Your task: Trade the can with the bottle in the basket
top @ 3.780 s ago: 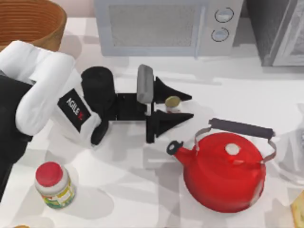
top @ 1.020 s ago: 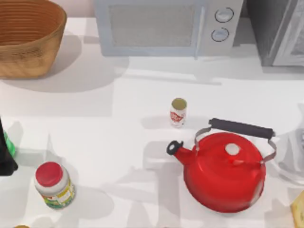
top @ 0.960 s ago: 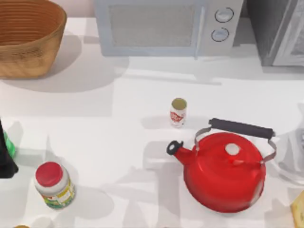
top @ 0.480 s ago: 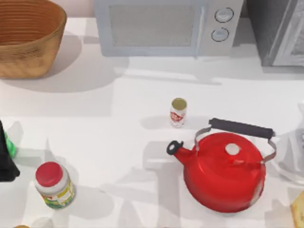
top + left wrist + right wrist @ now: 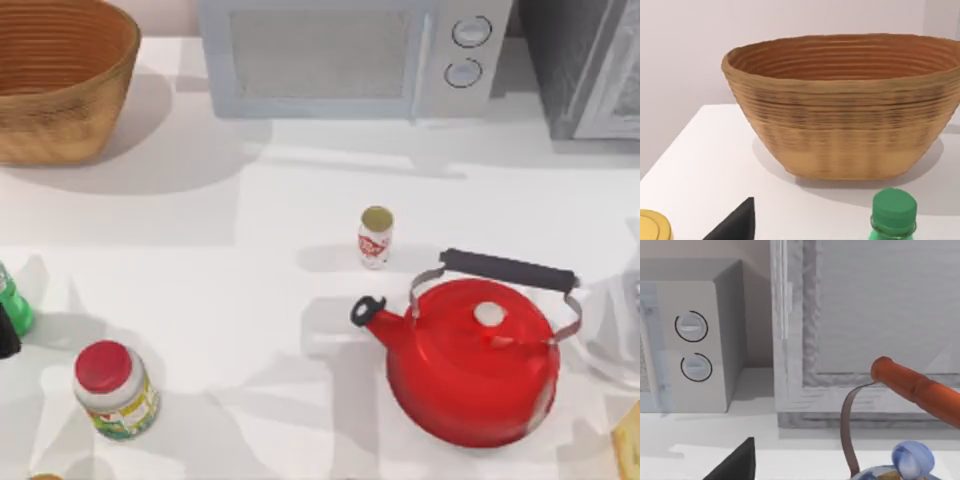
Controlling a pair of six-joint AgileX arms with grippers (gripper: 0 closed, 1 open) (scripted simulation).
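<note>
Standing upright with its long axis vertical, the can (image 5: 375,237) shows its dull gold top to the overhead camera and sits alone near the middle of the desk (image 5: 250,300), just beyond the spout of the red kettle (image 5: 470,360). The bottle (image 5: 12,298) also stands upright at the desk's left edge, partly cut off there; in the left wrist view only its green cap and neck (image 5: 893,212) rise into sight, the body being cropped away. The basket (image 5: 60,75) rests at the far left corner, mouth up, its ribbed inside visible and nothing seen in the part that shows.

A dark sliver of the left end effector (image 5: 5,330) sits at the left edge, touching or just beside the bottle on its near side; the can lies well apart from it, across the desk. One black fingertip (image 5: 735,225) shows in the left wrist view, with the bottle just beside it and the basket farther beyond; how far this end effector is open, and whether it holds anything, cannot be told.

A red-lidded jar (image 5: 115,388) stands near the left end effector. The right end effector's black fingertip (image 5: 735,465) shows before the microwave (image 5: 690,340) and a pot's orange handle (image 5: 915,385); its opening cannot be told either.
</note>
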